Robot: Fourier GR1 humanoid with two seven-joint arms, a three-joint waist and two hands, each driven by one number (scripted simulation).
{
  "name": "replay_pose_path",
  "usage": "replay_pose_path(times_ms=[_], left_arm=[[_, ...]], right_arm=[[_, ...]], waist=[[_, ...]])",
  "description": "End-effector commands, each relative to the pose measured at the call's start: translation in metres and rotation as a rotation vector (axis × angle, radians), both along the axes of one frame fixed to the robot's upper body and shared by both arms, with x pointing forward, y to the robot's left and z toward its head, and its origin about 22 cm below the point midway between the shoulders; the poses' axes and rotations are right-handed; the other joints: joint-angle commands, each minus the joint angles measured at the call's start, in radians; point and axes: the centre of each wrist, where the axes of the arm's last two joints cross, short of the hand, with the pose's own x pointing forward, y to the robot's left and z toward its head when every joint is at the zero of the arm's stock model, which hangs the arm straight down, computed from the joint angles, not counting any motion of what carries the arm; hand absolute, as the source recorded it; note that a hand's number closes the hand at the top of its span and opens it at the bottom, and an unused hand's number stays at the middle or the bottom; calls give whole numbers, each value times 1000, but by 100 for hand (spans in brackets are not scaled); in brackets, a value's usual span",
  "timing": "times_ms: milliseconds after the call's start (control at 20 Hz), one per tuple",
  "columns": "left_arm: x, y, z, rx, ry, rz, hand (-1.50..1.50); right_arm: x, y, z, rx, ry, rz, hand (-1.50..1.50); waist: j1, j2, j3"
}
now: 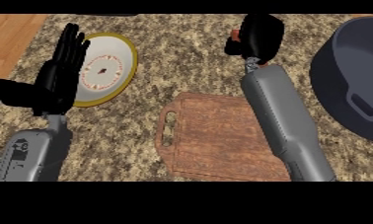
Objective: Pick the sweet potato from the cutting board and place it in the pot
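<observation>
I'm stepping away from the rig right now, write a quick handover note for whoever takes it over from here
Left hand: open, fingers straight up, resting at the view's left beside the yellow-rimmed plate.
Right hand: curled shut above the counter, past the far end of the cutting board. A small reddish-orange bit shows at its edge, most likely the sweet potato, mostly hidden by the hand.
Cutting board: bare, nothing lying on it.
Pot: at the view's right edge, dark, nothing seen inside the part that shows.
Done: the pick from the board, as it seems.
Left: carry the hand right over the pot and release.
</observation>
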Motion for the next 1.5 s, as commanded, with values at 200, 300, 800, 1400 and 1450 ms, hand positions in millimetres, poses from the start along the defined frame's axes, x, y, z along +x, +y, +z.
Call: replay_pose_path(times_ms=[200, 300, 800, 1400, 1450], left_arm=[[1, 12, 11, -8, -10, 25, 0], [-11, 16, -2, 0, 10, 52, 0], [-10, 18, -6, -11, 1, 63, 0], [-5, 4, -11, -1, 5, 64, 0], [-9, 26, 2, 5, 2, 47, 0]], right_arm=[[16, 8, 43, -75, -265, -317, 150], [6, -1, 54, -41, -293, -358, 150], [-27, -119, 53, -72, -143, -456, 150], [-69, -264, 14, -6, -187, -477, 150], [-68, -270, -1, -17, -187, -466, 150]], waist=[[-32, -4, 3], [-45, -11, 3], [-67, -12, 3], [-50, -5, 4], [-45, -5, 4]])
